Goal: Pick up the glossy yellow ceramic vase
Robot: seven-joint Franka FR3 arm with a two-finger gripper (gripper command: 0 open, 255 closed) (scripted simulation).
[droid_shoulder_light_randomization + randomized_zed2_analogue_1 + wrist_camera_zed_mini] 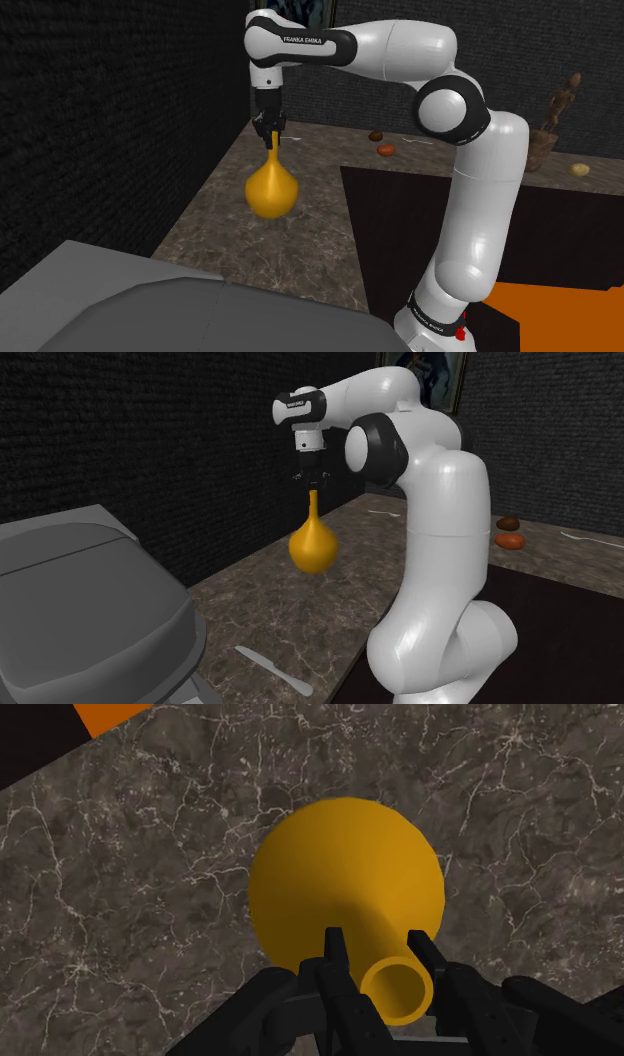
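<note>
Clasping the neck of the yellow vase just under its open rim, the claw is seen narrowed onto it, with one black finger pressed against each side. In the shoulder view the round body is found at six o'clock from the claw, over the dark marbled table, near the table's nine o'clock edge, where the black wall stands. Whether the base is clear of the stone cannot be told for certain. The lift is best made straight up and slowly: a glossy, tapering neck is gripped high while the heavy bulb is carried below, so a slip or a swing is to be expected if the wrist is jerked or tilted. The neck should be held upright and the squeeze firm. The small brown things at two o'clock from the vase are well apart and need not be considered.
</note>
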